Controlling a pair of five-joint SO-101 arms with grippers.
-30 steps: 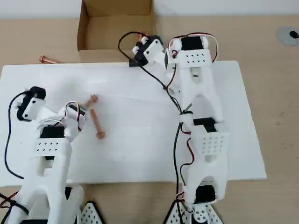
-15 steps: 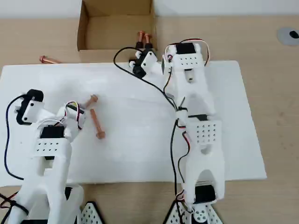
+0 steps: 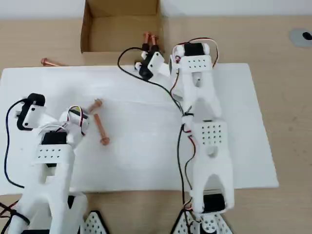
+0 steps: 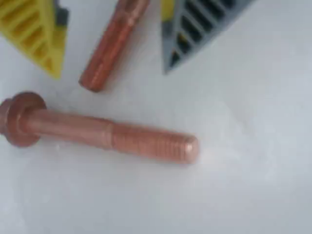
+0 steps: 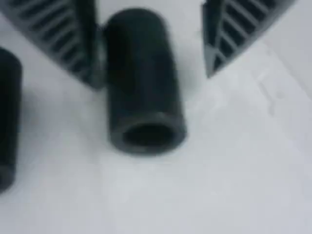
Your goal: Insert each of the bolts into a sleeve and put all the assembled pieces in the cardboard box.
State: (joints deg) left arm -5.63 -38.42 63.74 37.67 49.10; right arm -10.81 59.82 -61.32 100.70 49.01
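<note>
My left pincer (image 4: 112, 68) stands wide. Its yellow finger (image 4: 36, 36) and grey finger (image 4: 204, 27) sit on either side of the threaded end of a copper bolt (image 4: 114, 41), with a gap showing on both sides, so neither finger touches it. Just beside that end a second bolt (image 4: 97, 129) lies flat on the white sheet (image 4: 253, 185), crosswise to the first and not quite touching it, with its flanged head at one end. From above, both bolts rest on the left half of the sheet, right in front of my left arm.

My right pincer (image 5: 152, 78) is open too. A dark sleeve (image 5: 141, 87) lies on the sheet between its ribbed fingers, close against one finger and clear of the other, with its hollow mouth towards the camera. A second sleeve (image 5: 7, 117) lies alongside it, outside the fingers.

In the high view my right arm is stretched to the far edge of the sheet, the pincer just short of the front wall of the cardboard box (image 3: 112, 57). A pair of bolts (image 3: 153, 40) shows by the box's near right corner. They seem to lie inside it, but my pincer covers their lower ends and I cannot be sure. One more bolt, the stray bolt (image 3: 49, 62), lies on the bare wooden worktop (image 3: 282, 122), off the sheet and left of the box.
</note>
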